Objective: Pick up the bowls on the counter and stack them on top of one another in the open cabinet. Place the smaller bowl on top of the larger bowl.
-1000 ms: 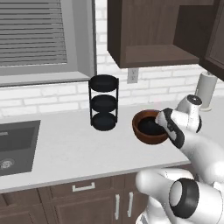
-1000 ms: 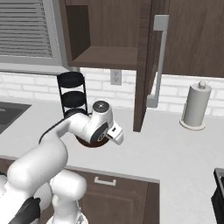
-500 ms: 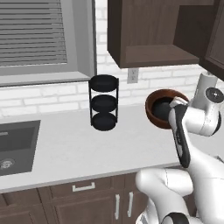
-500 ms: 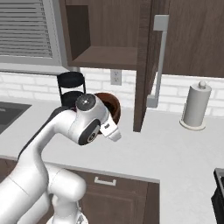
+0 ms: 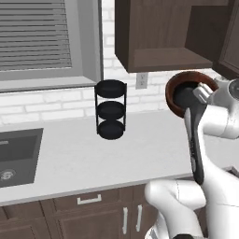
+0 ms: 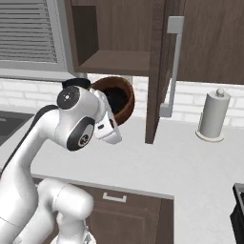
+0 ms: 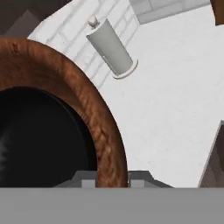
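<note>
While its pincer (image 7: pixel 112 177) clamps the larger bowl's (image 5: pixel 173 95) rim, smaller bowl (image 6: pixel 114 98) nested inside, the open cabinet (image 6: pixel 112 62) waits just above.

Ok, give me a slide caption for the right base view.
Gripper lifts the tilted brown bowl, black bowl inside, toward the open cabinet.

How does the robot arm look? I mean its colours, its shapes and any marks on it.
The arm is glossy white, built of rounded, tube-like segments with dark grey joint caps and a black stripe along one link. A small white boxy hand sits at its end. No loose cables or lettering are visible.
</note>
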Tool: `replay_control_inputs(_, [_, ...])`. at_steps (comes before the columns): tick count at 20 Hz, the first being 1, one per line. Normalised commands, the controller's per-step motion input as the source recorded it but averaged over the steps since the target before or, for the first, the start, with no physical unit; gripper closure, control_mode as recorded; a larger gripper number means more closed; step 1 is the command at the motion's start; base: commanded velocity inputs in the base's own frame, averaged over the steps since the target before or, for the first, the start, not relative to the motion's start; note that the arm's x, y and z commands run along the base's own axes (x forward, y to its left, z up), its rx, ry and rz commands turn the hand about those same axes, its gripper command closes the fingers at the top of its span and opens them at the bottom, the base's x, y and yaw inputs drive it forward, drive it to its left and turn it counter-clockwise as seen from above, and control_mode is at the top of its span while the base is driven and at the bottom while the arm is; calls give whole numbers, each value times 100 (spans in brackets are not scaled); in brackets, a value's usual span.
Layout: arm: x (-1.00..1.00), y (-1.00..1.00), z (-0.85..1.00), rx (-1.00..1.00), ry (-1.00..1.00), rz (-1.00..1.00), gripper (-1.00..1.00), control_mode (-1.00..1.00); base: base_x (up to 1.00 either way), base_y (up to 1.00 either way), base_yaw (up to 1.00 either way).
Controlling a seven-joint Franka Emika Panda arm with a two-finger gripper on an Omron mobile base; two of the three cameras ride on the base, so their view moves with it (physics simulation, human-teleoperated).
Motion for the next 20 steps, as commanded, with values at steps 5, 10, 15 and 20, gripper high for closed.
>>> replay_control_inputs(5, [6, -2, 100, 20, 0, -17, 100, -100, 0, 0, 0])
replay_control_inputs(10, [13, -6, 94, 42, 0, -7, 100, -100, 0, 0, 0])
replay_control_inputs(15, [4, 0, 17, 21, -6, 0, 100, -100, 0, 0, 0])
replay_control_inputs(20, [59, 0, 0, 0, -4, 0, 100, -100, 0, 0, 0])
